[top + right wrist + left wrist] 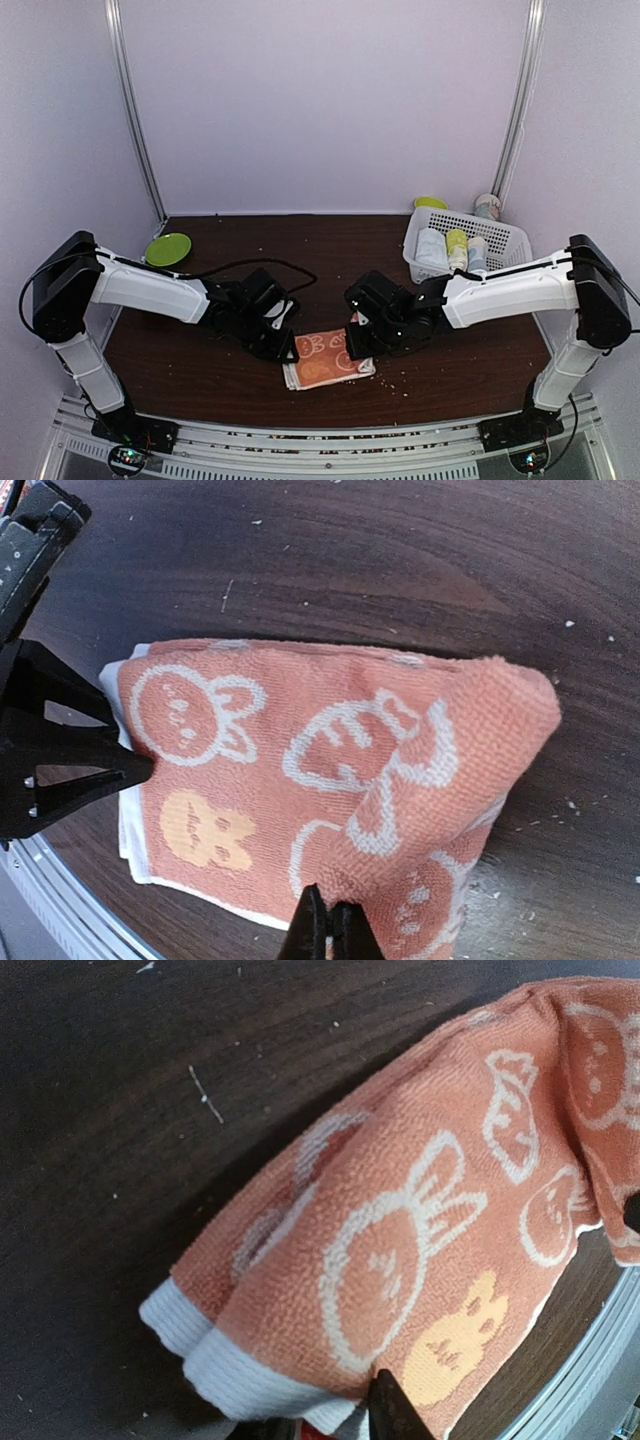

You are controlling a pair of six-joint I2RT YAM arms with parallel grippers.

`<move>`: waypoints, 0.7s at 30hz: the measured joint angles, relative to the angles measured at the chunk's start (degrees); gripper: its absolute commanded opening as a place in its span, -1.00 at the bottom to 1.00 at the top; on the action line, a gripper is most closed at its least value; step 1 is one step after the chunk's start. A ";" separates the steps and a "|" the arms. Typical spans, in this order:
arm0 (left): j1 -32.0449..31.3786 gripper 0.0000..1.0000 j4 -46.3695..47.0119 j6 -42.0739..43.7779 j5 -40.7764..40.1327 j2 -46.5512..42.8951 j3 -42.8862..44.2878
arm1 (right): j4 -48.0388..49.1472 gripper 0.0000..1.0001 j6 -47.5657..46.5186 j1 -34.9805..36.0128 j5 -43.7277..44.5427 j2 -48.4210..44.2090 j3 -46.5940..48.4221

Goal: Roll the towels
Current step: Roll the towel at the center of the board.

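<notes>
One green plate (168, 249) sits at the far-left edge of the table (190, 372). Toward the middle, the left gripper (285, 348) meets the left edge of the orange towel (325, 362), which lies folded near the table's front. The view is too tight to tell whether its jaws actually pinch the cloth. The right gripper (352, 338) has its fingers pressed together on the towel's right side, which stands raised in a fold. Far right, a white basket (508, 240) holds several rolls.
</notes>
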 measured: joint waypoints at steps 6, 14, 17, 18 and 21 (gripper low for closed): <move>-0.13 -0.49 0.24 -0.20 0.00 0.02 -0.15 | 5.35 -1.00 1.53 0.15 -3.61 1.90 -1.68; -0.31 -0.43 1.03 -0.24 0.02 -0.02 -0.50 | 9.77 -0.68 3.15 0.15 -6.32 4.39 -3.96; -0.37 -0.34 0.98 -0.24 0.07 -0.24 -0.50 | 11.26 -0.57 3.65 0.15 -6.95 4.39 -4.70; -0.44 -0.30 0.81 -0.24 0.07 -0.35 -0.50 | 11.69 -0.53 3.58 0.15 -7.19 4.39 -4.94; -0.50 -0.18 -1.22 0.04 0.09 -1.55 -0.35 | 13.29 -0.41 3.85 0.15 -7.78 4.39 -5.64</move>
